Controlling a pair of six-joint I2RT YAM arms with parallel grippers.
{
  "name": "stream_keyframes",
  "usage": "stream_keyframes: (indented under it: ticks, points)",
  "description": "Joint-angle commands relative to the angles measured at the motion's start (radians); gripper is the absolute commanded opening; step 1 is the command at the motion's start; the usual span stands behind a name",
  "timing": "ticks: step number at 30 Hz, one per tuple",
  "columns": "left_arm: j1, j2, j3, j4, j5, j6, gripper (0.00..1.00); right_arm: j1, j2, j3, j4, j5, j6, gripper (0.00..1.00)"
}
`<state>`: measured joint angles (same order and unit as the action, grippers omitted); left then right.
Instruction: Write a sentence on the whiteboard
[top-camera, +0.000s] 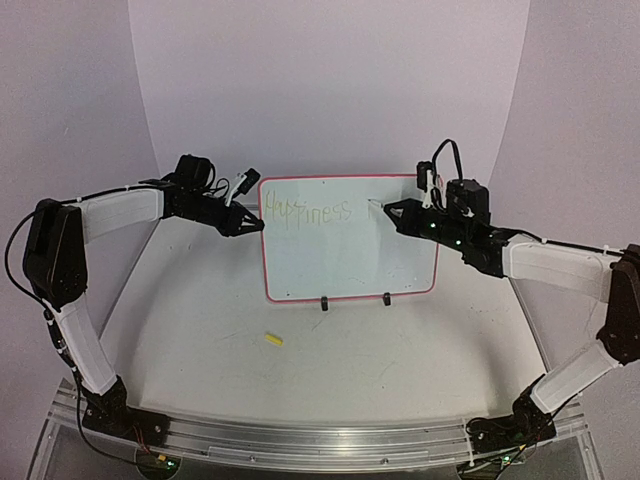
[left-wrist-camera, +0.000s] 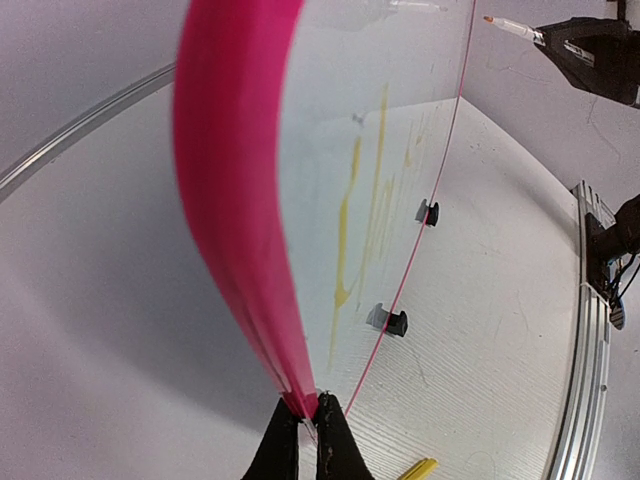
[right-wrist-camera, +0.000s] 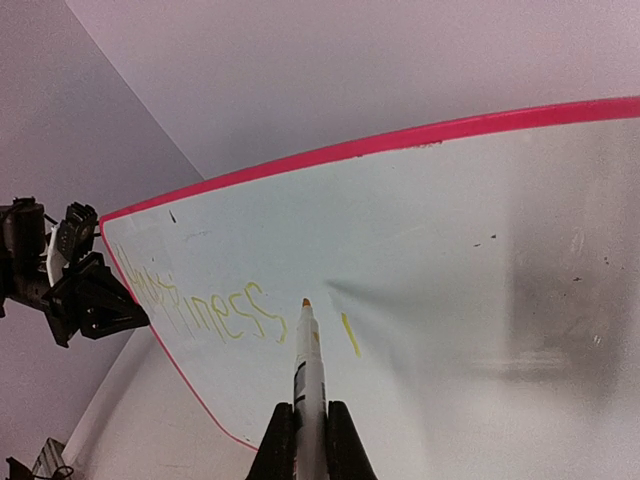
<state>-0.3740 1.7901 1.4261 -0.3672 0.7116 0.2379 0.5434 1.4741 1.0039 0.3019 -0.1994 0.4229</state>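
One whiteboard (top-camera: 350, 260), red-pink bordered, stands upright on two black clip feet (top-camera: 323, 303) at the back middle of the table (top-camera: 200, 330), face toward the arms. One sentence (top-camera: 307, 211), unfinished: "Happiness" in faint yellow-green along the upper left, then a single short stroke (one line only). Left gripper (top-camera: 254, 224): jaws pinched tight on the board's left edge, upper part. Right gripper (top-camera: 392, 212): closed around a marker (right-wrist-camera: 308, 360), tip aimed at the board between the last "s" and the stroke; contact not discernible. One small yellow piece (top-camera: 273, 340) lies on the table before the board, well apart.
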Motion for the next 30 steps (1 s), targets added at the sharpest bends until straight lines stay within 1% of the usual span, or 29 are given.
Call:
stream_keyframes:
  ticks: [1, 9, 16, 20, 30]
  points:
    - [-0.023, -0.021, 0.012, -0.019, -0.018, 0.041, 0.00, -0.006, 0.038, 0.047, 0.036, 0.037, -0.004, 0.00]
    - [-0.024, -0.021, 0.012, -0.018, -0.018, 0.040, 0.00, -0.006, 0.057, 0.049, 0.032, 0.074, 0.003, 0.00]
    - [-0.024, -0.021, 0.013, -0.019, -0.018, 0.040, 0.00, -0.007, -0.015, 0.005, 0.060, 0.028, -0.017, 0.00]
    - [-0.024, -0.021, 0.013, -0.019, -0.017, 0.040, 0.00, -0.006, -0.045, -0.020, 0.048, 0.051, -0.016, 0.00]
    - [-0.023, -0.021, 0.013, -0.019, -0.015, 0.038, 0.00, -0.006, 0.002, -0.020, 0.026, 0.074, -0.009, 0.00]
